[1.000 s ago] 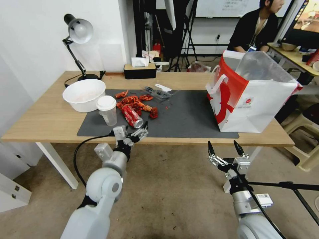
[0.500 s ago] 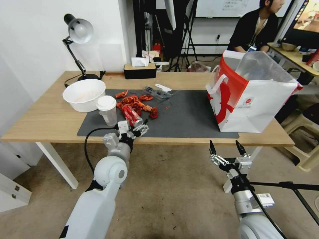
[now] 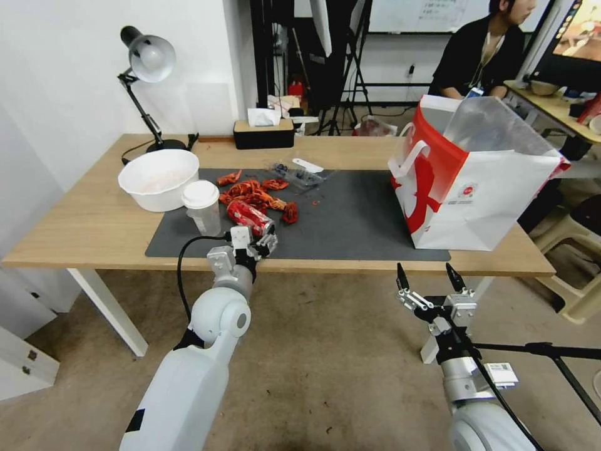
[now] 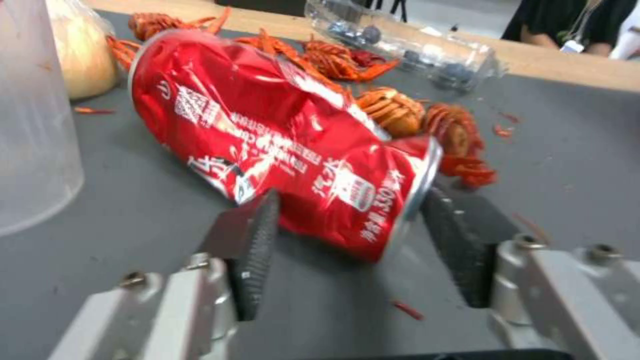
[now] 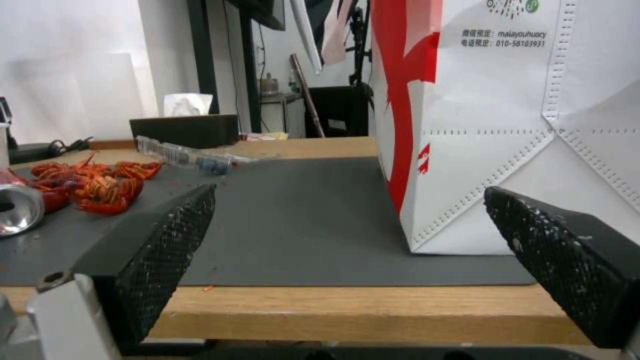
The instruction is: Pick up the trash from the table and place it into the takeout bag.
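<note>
A crushed red can lies on its side on the dark grey mat of the table. My left gripper is low at the mat's front edge, its fingers drawn in against both sides of the can's near end. A lidded clear cup and a white bowl stand left of the can. Red crayfish shells lie behind it. The red-and-white takeout bag stands open on the right. My right gripper is held open in front of the front edge.
A clear plastic tray lies at the mat's back edge. A desk lamp and a black tissue box stand along the table's far side. Bare mat stretches between the shells and the bag.
My left arm reached forward over the table's front edge and its fingers came in on the can. The can turned more crosswise on the mat. The right gripper barely moved.
</note>
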